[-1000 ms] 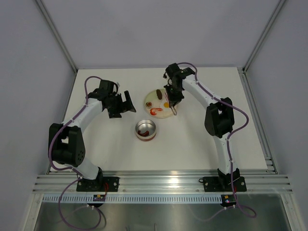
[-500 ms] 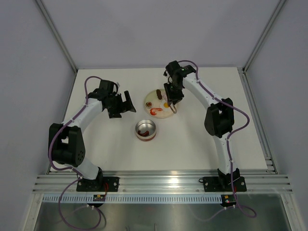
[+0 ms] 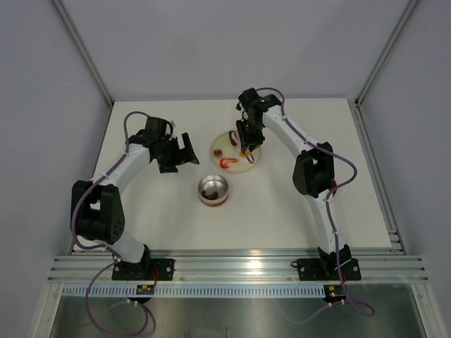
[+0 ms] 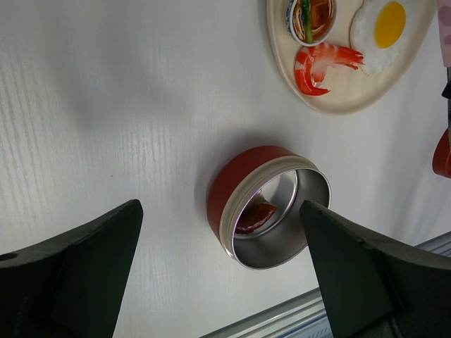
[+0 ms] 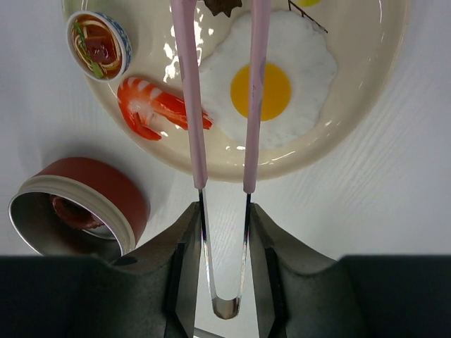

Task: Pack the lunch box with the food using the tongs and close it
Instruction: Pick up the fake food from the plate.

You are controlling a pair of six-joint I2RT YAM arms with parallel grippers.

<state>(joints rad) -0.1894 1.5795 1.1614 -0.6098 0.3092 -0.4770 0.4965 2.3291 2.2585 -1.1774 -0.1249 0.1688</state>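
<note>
**Top view**
- Left gripper (image 3: 184, 150): hanging over the bare table (image 3: 162, 218), well to the left of the plate (image 3: 238, 167), jaws standing wide apart and carrying nothing
- Right gripper (image 3: 246, 146): hovering over the far right part of the plate
- Lunch box (image 3: 201, 190): standing open on the table, just on the near side of the plate and not touching it

**Left wrist view**
- Left fingers (image 4: 77, 282): framing the view low on both sides, spread wide
- Lunch box: sitting between them in the picture, showing a red outer wall and a shiny inside
- Red-brown piece (image 4: 257, 213): lying inside against the wall, possibly one of the food pieces; its kind is not clear
- Plate, upper right: carrying a shrimp piece (image 4: 317, 65), a fried egg (image 4: 384, 28) and a small bowl (image 4: 311, 15)

**Right wrist view**
- Tongs (image 5: 194, 105): being pinched at their joined metal end between the right fingers (image 5: 184, 267)
- Tong arms: two pink arms reaching out over the plate and standing apart; one is crossing the yolk of the fried egg, the other is passing over the tail of the shrimp piece at the egg's left edge, and the tips are running out of the top of the view
- Lunch box: sitting low left, off the plate
</note>
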